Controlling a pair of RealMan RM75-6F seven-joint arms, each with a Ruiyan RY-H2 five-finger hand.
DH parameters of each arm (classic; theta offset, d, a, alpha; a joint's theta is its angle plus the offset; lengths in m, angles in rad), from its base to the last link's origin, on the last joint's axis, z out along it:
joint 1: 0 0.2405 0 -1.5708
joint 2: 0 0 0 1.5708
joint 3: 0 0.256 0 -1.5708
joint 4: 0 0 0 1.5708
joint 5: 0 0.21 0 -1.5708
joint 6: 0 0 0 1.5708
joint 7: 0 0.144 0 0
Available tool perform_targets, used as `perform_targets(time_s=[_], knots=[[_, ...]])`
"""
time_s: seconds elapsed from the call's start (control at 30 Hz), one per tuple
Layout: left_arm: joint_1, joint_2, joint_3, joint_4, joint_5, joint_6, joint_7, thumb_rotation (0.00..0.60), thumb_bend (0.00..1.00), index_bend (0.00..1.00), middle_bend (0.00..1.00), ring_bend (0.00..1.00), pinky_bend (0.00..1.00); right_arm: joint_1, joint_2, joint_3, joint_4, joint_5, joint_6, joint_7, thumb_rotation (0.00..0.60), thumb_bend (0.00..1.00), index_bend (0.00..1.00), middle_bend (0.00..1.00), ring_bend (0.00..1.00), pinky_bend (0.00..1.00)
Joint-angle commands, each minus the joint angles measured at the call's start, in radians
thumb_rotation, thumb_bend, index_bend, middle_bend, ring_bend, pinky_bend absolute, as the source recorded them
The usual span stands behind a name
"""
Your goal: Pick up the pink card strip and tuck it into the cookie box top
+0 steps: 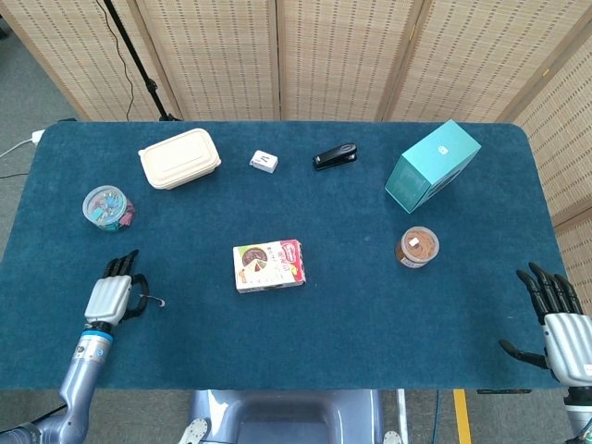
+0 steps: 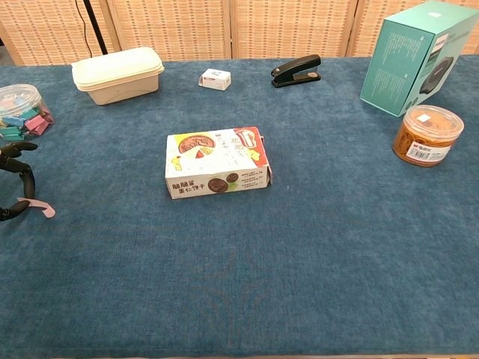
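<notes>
The cookie box [image 1: 268,265] lies flat near the middle of the blue table, and in the chest view [image 2: 215,162] its right end flap stands slightly ajar. The pink card strip [image 2: 39,207] is at the far left, one end between the thumb and a finger of my left hand [image 2: 16,187], its free end pointing right and tilted. In the head view my left hand [image 1: 109,298] sits near the table's front left, with the strip [image 1: 155,301] poking out to its right. My right hand [image 1: 558,326] hangs open off the front right corner, holding nothing.
A clear tub of coloured clips [image 2: 19,111] stands just beyond my left hand. Along the back are a cream lunch box [image 2: 117,74], a small white box [image 2: 215,78], a black stapler [image 2: 296,71] and a teal carton [image 2: 415,56]. An orange-filled jar [image 2: 426,134] stands at right.
</notes>
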Motion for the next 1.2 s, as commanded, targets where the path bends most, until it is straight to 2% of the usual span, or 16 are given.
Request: perform_targets(time_s=[0.03, 0.3, 0.5, 0.6, 0.7, 0.83, 0.93, 1.2], knots=[[-0.001, 0.001, 0.0, -0.001, 0.0, 0.002, 0.002, 0.6, 0.45, 0.61, 0.0, 0.0, 0.0, 0.0, 0.001, 0.0, 0.0, 0.0, 0.0, 0.004, 0.6, 0.0, 0.0, 0.0, 0.0, 0.0], [-0.012, 0.026, -0.012, -0.033, 0.018, 0.022, 0.013, 0.6, 0.45, 0.61, 0.0, 0.0, 0.0, 0.0, 0.004, -0.001, 0.002, -0.001, 0.0, 0.012, 0.6, 0.0, 0.0, 0.0, 0.0, 0.0], [-0.077, 0.13, -0.085, -0.183, 0.049, 0.058, 0.128, 0.6, 0.45, 0.61, 0.0, 0.0, 0.0, 0.003, 0.002, -0.002, 0.0, 0.0, -0.006, 0.008, 0.6, 0.0, 0.0, 0.0, 0.0, 0.0], [-0.131, 0.175, -0.133, -0.26, 0.001, 0.026, 0.227, 0.6, 0.45, 0.62, 0.0, 0.0, 0.0, 0.004, 0.002, -0.001, 0.0, 0.004, -0.009, 0.008, 0.6, 0.0, 0.0, 0.0, 0.0, 0.0], [-0.207, 0.209, -0.184, -0.317, -0.118, -0.049, 0.328, 0.6, 0.46, 0.62, 0.0, 0.0, 0.0, 0.005, 0.002, 0.001, 0.002, 0.009, -0.012, 0.012, 0.6, 0.0, 0.0, 0.0, 0.0, 0.0], [-0.295, 0.219, -0.211, -0.329, -0.253, -0.107, 0.443, 0.6, 0.46, 0.63, 0.0, 0.0, 0.0, 0.009, 0.002, 0.002, 0.005, 0.015, -0.021, 0.016, 0.6, 0.0, 0.0, 0.0, 0.0, 0.0], [-0.361, 0.209, -0.211, -0.318, -0.321, -0.129, 0.519, 0.6, 0.46, 0.63, 0.0, 0.0, 0.0, 0.013, 0.002, 0.003, 0.008, 0.02, -0.029, 0.019, 0.6, 0.0, 0.0, 0.0, 0.0, 0.0], [-0.469, 0.179, -0.191, -0.331, -0.393, -0.121, 0.629, 0.6, 0.47, 0.63, 0.0, 0.0, 0.0, 0.021, 0.0, 0.004, 0.01, 0.029, -0.047, 0.019, 0.6, 0.0, 0.0, 0.0, 0.0, 0.0]])
